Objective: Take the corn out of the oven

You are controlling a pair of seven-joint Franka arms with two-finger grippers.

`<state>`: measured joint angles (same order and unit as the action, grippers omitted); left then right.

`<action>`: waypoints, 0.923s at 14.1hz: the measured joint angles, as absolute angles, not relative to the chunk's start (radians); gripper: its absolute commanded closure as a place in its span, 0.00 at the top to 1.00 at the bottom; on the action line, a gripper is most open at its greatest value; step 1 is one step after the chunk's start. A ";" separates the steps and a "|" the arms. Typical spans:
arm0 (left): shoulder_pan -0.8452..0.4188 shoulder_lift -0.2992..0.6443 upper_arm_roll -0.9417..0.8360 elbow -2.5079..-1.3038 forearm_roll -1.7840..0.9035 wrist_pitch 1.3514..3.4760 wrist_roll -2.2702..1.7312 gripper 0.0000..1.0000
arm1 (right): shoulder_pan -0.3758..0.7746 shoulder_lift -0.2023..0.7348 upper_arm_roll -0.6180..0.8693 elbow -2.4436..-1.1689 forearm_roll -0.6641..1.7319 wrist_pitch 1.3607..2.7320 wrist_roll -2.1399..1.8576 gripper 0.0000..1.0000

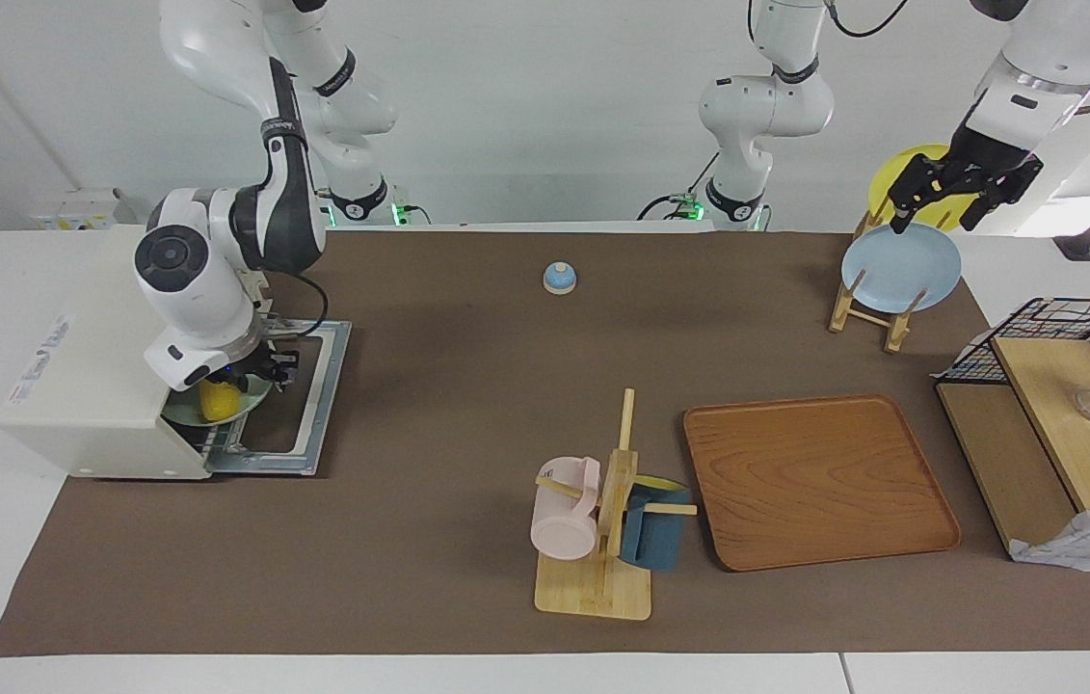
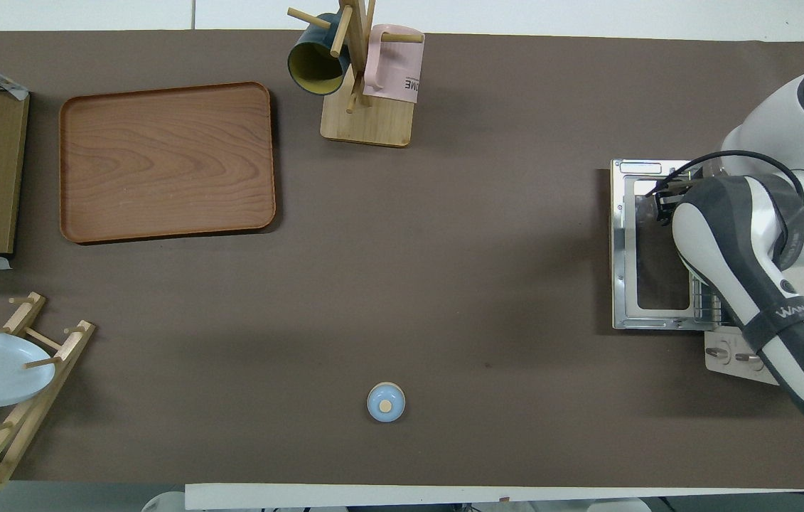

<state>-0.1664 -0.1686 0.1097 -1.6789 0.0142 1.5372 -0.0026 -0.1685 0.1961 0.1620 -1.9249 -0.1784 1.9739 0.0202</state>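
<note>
The off-white oven (image 1: 92,386) stands at the right arm's end of the table, its glass door (image 1: 308,405) folded down flat. The yellow corn (image 1: 217,399) lies on a round grey plate (image 1: 183,413) on the rack at the oven's mouth. My right gripper (image 1: 267,371) is low over the door at the mouth, right beside the corn; its wrist covers part of the corn. In the overhead view the right arm hides the corn, and the door (image 2: 650,249) and the right gripper (image 2: 661,203) show. My left gripper (image 1: 935,220) waits open over the plate rack.
A wooden tray (image 1: 819,482) and a mug tree (image 1: 602,540) with a pink and a blue mug lie farther from the robots. A small blue knob (image 1: 559,278) is nearer the robots. A plate rack (image 1: 877,308) holds a blue plate (image 1: 901,267) and a yellow one. A black wire basket (image 1: 1065,333) stands at the left arm's end.
</note>
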 measured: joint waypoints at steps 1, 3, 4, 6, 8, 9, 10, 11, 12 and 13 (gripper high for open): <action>-0.166 -0.169 0.110 -1.679 0.014 1.537 -0.003 1.00 | -0.167 0.196 0.162 -1.932 -0.178 1.985 0.020 0.45; -0.166 -0.169 0.110 -1.679 0.014 1.537 -0.003 1.00 | -0.167 0.196 0.162 -1.963 -0.178 2.012 0.020 0.14; -0.166 -0.169 0.110 -1.679 0.014 1.537 -0.003 1.00 | -0.164 0.196 0.162 -1.974 -0.181 2.014 0.019 0.00; -0.166 -0.169 0.110 -1.679 0.014 1.537 -0.003 1.00 | -0.151 0.193 0.163 -1.974 -0.191 1.991 0.005 0.00; -0.166 -0.169 0.110 -1.679 0.014 1.537 -0.003 1.00 | -0.101 0.183 0.164 -1.937 -0.209 1.912 0.003 0.00; -0.166 -0.169 0.110 -1.679 0.014 1.537 -0.003 1.00 | -0.066 0.184 0.164 -1.906 -0.212 1.867 0.012 0.00; -0.166 -0.169 0.110 -1.679 0.014 1.537 -0.003 1.00 | -0.025 0.186 0.165 -1.867 -0.212 1.820 0.038 0.00; -0.166 -0.169 0.110 -1.679 0.014 1.537 -0.003 1.00 | 0.022 0.191 0.166 -1.828 -0.212 1.778 0.073 0.00; -0.166 -0.169 0.110 -1.679 0.014 1.537 -0.003 1.00 | 0.077 0.199 0.167 -1.787 -0.212 1.740 0.124 0.00; -0.166 -0.169 0.110 -1.679 0.014 1.537 -0.003 1.00 | 0.140 0.211 0.169 -1.746 -0.211 1.706 0.190 0.00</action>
<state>-0.1664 -0.1686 0.1095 -1.6789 0.0142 1.5372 -0.0026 0.1403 0.2109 0.1692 -1.7458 -0.2106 1.7061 0.1905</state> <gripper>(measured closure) 0.000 0.974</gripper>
